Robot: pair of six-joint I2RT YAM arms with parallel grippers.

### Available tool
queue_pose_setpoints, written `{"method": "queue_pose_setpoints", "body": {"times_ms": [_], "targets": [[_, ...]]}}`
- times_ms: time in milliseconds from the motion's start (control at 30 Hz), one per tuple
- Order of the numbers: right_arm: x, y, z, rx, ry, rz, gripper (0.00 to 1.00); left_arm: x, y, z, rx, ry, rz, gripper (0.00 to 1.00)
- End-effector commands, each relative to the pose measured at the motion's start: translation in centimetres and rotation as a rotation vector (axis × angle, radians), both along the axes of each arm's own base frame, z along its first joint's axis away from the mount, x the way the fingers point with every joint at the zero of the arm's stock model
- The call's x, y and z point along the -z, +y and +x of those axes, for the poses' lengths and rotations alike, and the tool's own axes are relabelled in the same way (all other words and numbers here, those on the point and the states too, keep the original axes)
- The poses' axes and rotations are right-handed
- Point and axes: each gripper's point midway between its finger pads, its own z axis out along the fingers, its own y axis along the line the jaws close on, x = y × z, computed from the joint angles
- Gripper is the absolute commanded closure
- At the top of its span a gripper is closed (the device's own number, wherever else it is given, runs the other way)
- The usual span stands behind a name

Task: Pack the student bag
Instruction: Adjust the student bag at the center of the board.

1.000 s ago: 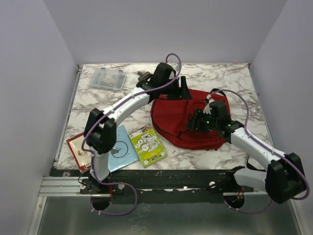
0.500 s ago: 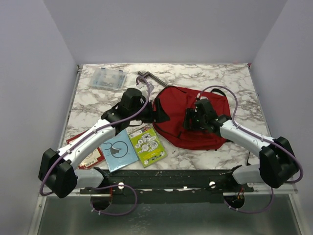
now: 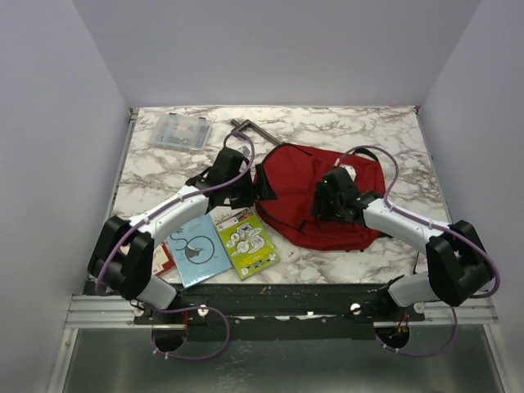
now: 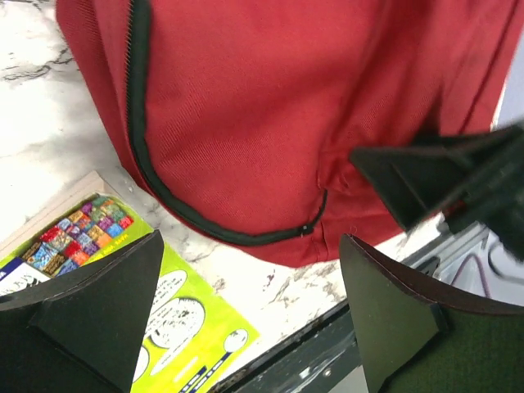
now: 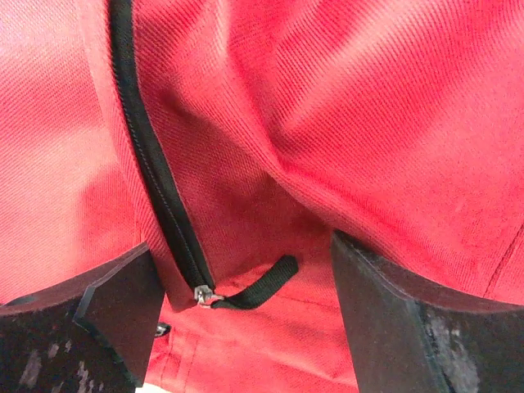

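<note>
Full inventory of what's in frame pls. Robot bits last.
student bag: 1, red with black zips, lying centre-right on the table
plastic box: 1, clear, far-left corner of the table
metal bar: 1, dark grey, far side just behind the bag; cannot tell what it is
green booklet: 1, lime green, near edge, left of the bag
blue booklet: 1, light blue, left of the green booklet
red book: 1, red and cream, mostly hidden under the left arm
table: 1, white marble pattern
left gripper: 1, black, open, at the bag's left edge
right gripper: 1, black, open, over the bag's zip pull
</note>
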Motion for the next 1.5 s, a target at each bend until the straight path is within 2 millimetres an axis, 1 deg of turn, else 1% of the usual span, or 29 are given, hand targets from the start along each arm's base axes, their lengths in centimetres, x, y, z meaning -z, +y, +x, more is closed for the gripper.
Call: {"method": "queue_pose_setpoints", "body": {"times_ms": [0, 33, 67, 100, 133, 233, 333, 400, 467, 533, 567, 633, 667, 700, 733, 767, 867, 933, 1000, 1067, 1100, 1167, 1233, 1267, 1333, 1367, 1467], "targets": [[0.0, -0.2, -1.7, 0.078, 0.02, 0.11, 0.18, -0.1, -0.4, 3.3, -0.106, 0.053, -0.005, 0.1], [0.0, 0.3, -2.5, 0.07, 0.031, 0.153, 0.17, 0.5, -0.4, 3.9, -0.112, 0.073, 0.01, 0.1], [0.0, 0.3, -3.1, 0.079, 0.044, 0.175, 0.16, 0.6, -0.3, 4.7, -0.122, 0.09, 0.02, 0.1], [0.0, 0.0, -3.8, 0.086, 0.054, 0.18, 0.16, 1.1, -0.1, 5.2, -0.134, 0.118, 0.032, 0.1], [-0.1, -0.4, -4.2, 0.097, 0.054, 0.176, 0.15, 1.1, 0.0, 5.8, -0.142, 0.122, 0.03, 0.1], [-0.4, -2.3, -5.4, 0.137, 0.025, 0.136, 0.15, 2.0, 0.6, 7.3, -0.17, 0.122, 0.054, 0.1], [-0.6, -3.9, -5.8, 0.196, -0.017, 0.123, 0.16, 3.3, 0.4, 7.8, -0.142, 0.152, 0.065, 0.13], [-0.6, -3.8, -5.8, 0.203, -0.028, 0.159, 0.18, 3.9, 0.0, 7.7, -0.115, 0.171, 0.059, 0.18], [-0.2, -3.4, -5.7, 0.21, -0.019, 0.202, 0.19, 4.0, -0.8, 7.2, -0.075, 0.182, 0.032, 0.27], [0.2, -2.9, -5.3, 0.196, 0.001, 0.252, 0.2, 4.0, -1.5, 6.3, -0.021, 0.174, 0.017, 0.28], [0.5, -3.0, -5.0, 0.197, 0.009, 0.26, 0.2, 4.1, -1.7, 5.8, 0.004, 0.167, 0.023, 0.28], [1.2, -4.1, -4.2, 0.226, 0.021, 0.276, 0.21, 4.3, -2.2, 4.4, 0.039, 0.156, 0.023, 0.28], [1.7, -5.3, -3.6, 0.261, 0.03, 0.298, 0.21, 4.5, -2.6, 3.6, 0.063, 0.163, 0.01, 0.28], [2.0, -5.8, -3.1, 0.266, 0.045, 0.343, 0.22, 4.4, -3.1, 2.8, 0.088, 0.169, -0.009, 0.3], [2.2, -6.8, -2.2, 0.289, 0.044, 0.366, 0.22, 4.5, -3.6, 2.0, 0.109, 0.185, -0.03, 0.33], [2.3, -7.4, -1.5, 0.295, 0.044, 0.37, 0.22, 4.3, -4.3, 1.3, 0.138, 0.19, -0.055, 0.35], [1.8, -8.9, 1.5, 0.279, 0.03, 0.271, 0.22, 3.8, -5.6, -0.7, 0.2, 0.19, -0.076, 0.35], [0.8, -9.4, 3.1, 0.257, 0.025, 0.217, 0.22, 3.2, -6.5, -1.9, 0.25, 0.175, -0.084, 0.34], [-0.5, -10.4, 4.1, 0.273, 0.002, 0.158, 0.21, 2.4, -6.9, -2.7, 0.277, 0.163, -0.099, 0.32], [-2.0, -11.3, 4.2, 0.282, -0.035, 0.115, 0.21, 1.3, -7.1, -3.3, 0.304, 0.145, -0.126, 0.3], [-2.6, -11.3, 3.8, 0.266, -0.048, 0.112, 0.21, 0.9, -7.2, -3.5, 0.314, 0.135, -0.133, 0.3], [-3.3, -10.4, 2.5, 0.227, -0.047, 0.154, 0.21, 0.1, -7.0, -3.9, 0.324, 0.114, -0.142, 0.29], [-3.5, -8.0, 0.6, 0.163, -0.013, 0.228, 0.24, -0.2, -6.8, -4.1, 0.329, 0.087, -0.137, 0.27], [-3.5, -6.5, -0.5, 0.124, 0.002, 0.26, 0.24, -0.3, -6.6, -4.1, 0.329, 0.075, -0.133, 0.26], [-3.0, -4.2, -2.4, 0.073, 0.047, 0.312, 0.24, -0.1, -6.3, -4.3, 0.339, 0.065, -0.127, 0.25], [-2.7, -3.6, -3.1, 0.062, 0.068, 0.329, 0.25, -0.1, -6.2, -4.5, 0.346, 0.067, -0.127, 0.25], [-1.3, -2.5, -4.6, 0.037, 0.097, 0.326, 0.28, 0.3, -5.9, -5.2, 0.358, 0.073, -0.126, 0.22]]}}
